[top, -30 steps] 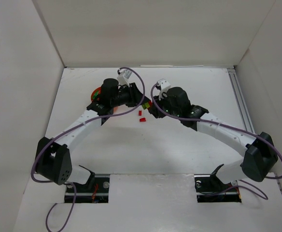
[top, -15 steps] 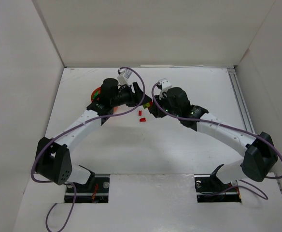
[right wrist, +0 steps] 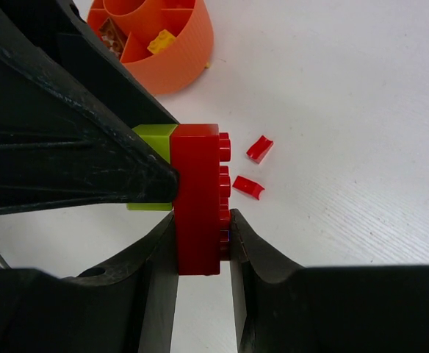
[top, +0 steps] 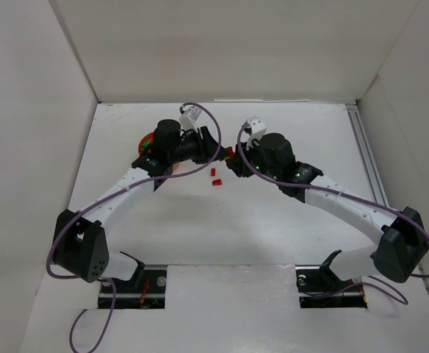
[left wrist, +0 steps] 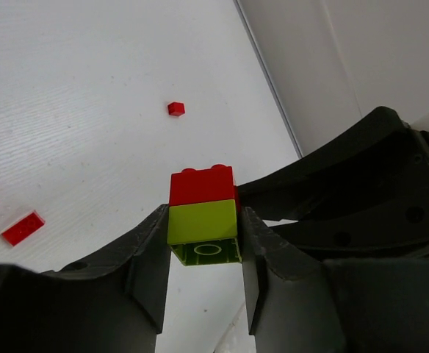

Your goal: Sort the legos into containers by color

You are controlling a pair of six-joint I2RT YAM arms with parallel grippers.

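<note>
**Top external view.** A joined pair (top: pixel 229 151) of bricks is held above the table (top: pixel 273 220) between the left gripper (top: pixel 219 149) and the right gripper (top: pixel 234 157), which meet nose to nose. The orange bowl (top: pixel 145 139) lies left of the joined pair and is largely hidden by the left arm. Loose red pieces (top: pixel 217 182) lie on the table just nearer the arm bases than the pair.

**Left wrist view.** The left gripper is clamped on the lime brick (left wrist: pixel 202 221), with one finger pressed on each side face. The red brick (left wrist: pixel 202 186) is seated on the lime brick. A small red piece (left wrist: pixel 175 109) lies well beyond the pair.

**Right wrist view.** The right gripper is clamped on the red brick. The lime half projects from it into the left fingers. The bowl is seen beyond the pair, with a yellow piece (right wrist: pixel 161 42) and a brown piece (right wrist: pixel 112 33) in separate compartments.

**Step in hand (judged).** The two colours are being pulled apart.
- Both clamps should be kept firm.
- The pull should be directed along the stud axis, with a slight tilt applied to break the joint.
- A jerk should be avoided, as a freed brick could be flung.

**Obstructions.** The loose red pieces lie close beneath the pair. The left arm lies across the bowl, so the drop path should be planned around it.
</note>
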